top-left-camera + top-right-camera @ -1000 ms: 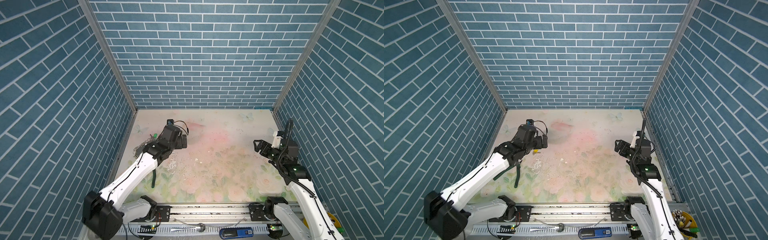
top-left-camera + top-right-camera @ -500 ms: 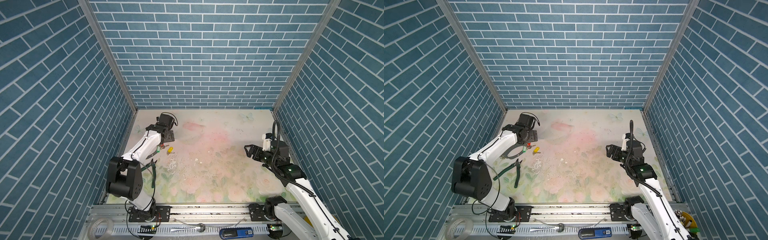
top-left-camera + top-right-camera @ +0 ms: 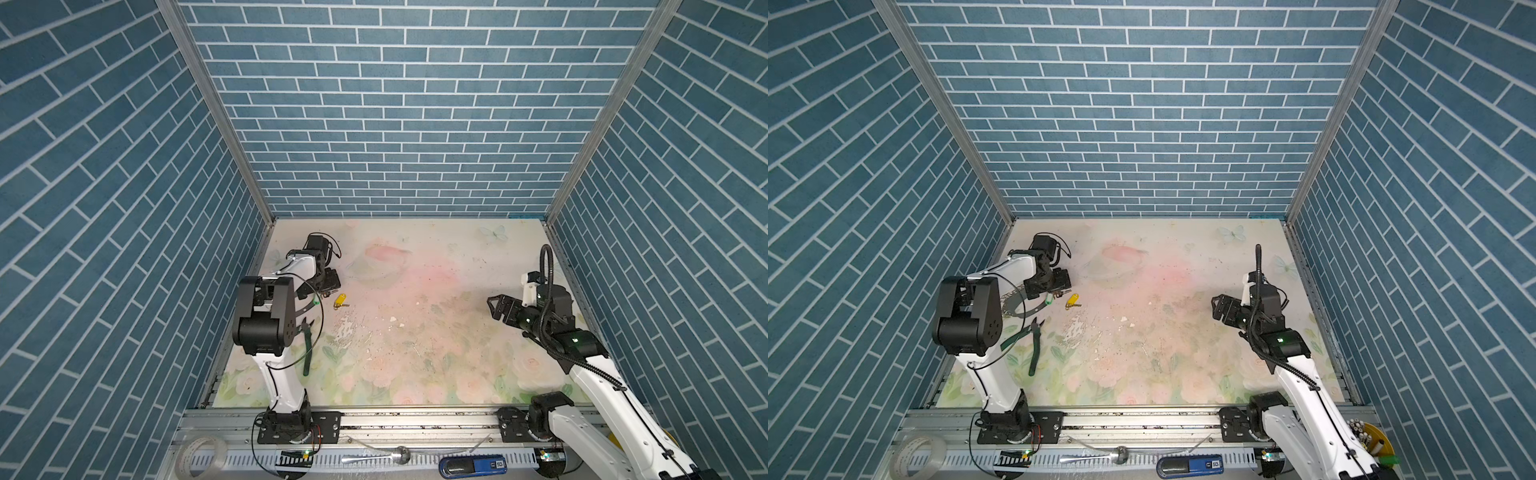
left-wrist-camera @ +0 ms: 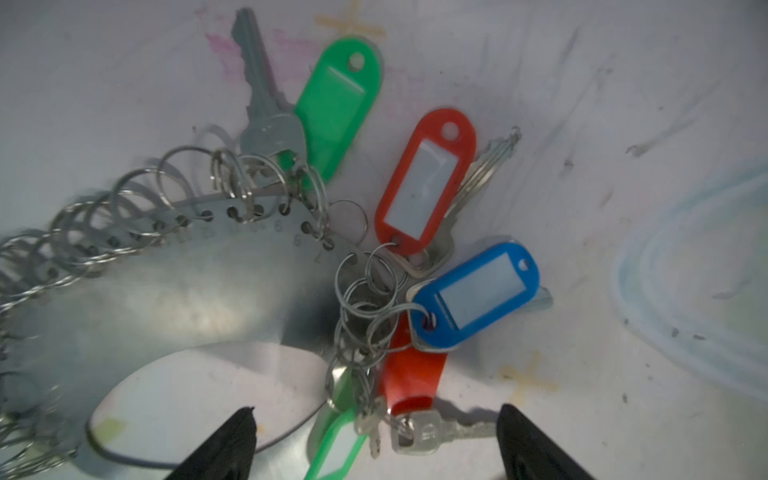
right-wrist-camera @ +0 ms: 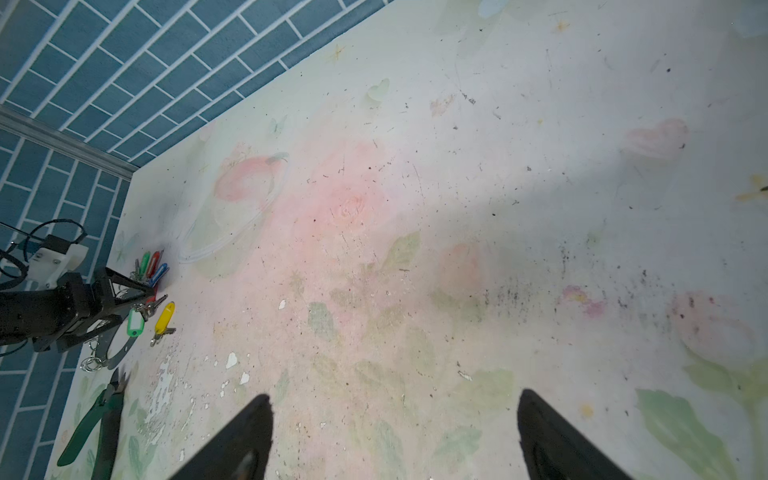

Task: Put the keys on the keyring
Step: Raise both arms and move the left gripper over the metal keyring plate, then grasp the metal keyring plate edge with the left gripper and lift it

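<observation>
Keyring: a large flat grey metal hoop edged with a chain of small silver rings. It lies flat on the floral-printed tabletop near the left wall, directly under the left tool.
Keys, hung: small silver metal keys with green, red and blue plastic tags fan out from the hoop's rings.
Yellow-tagged key: a small silver key on a yellow plastic tag. It lies loose on the tabletop just beside the keyring and looks unattached.
Left tool: the jaws stand wide apart astride a second green tag and a key, gripping nothing.
Right tool: the jaws stand wide apart and empty over bare tabletop, well apart from the keys.
Handling, keyring: likely stiff, thin and hard to lift off a flat surface. Its rings hang loose and will swing, so pin the bare plate.
Handling, yellow-tagged key: likely light, thin and slick. The thicker tag should give the better bite and leaves the ring end free.
Also present: green-handled pliers lie near the keyring.
</observation>
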Tool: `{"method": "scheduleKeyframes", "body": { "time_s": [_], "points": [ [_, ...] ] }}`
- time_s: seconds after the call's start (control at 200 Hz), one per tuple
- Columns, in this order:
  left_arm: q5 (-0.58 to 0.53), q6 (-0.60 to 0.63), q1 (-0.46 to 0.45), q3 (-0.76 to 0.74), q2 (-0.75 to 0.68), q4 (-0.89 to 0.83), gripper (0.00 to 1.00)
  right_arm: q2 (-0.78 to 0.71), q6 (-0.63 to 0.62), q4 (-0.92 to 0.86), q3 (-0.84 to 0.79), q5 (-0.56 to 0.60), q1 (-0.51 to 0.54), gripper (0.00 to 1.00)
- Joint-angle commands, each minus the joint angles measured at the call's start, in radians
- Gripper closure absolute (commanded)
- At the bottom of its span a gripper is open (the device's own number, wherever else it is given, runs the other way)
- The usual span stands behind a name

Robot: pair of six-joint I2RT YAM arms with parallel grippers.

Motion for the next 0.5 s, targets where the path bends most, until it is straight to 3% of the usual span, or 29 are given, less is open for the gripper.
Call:
{"method": "scheduleKeyframes", "body": {
  "time_s": [0.0,0.25,0.495],
  "points": [
    [0.076,-0.001,0.002,0.038,0.037,0.027,0.1,0.004,-0.01,-0.014,-0.022,0.022,0.004,0.09],
    [0.196,-0.015,-0.019,0.041,0.09,0.076,0.19,0.012,-0.005,-0.014,-0.022,0.027,0.005,0.09],
    [0.221,-0.038,-0.18,0.066,0.079,0.088,0.23,0.035,0.0,-0.016,-0.005,0.035,0.006,0.1]
  ]
}}
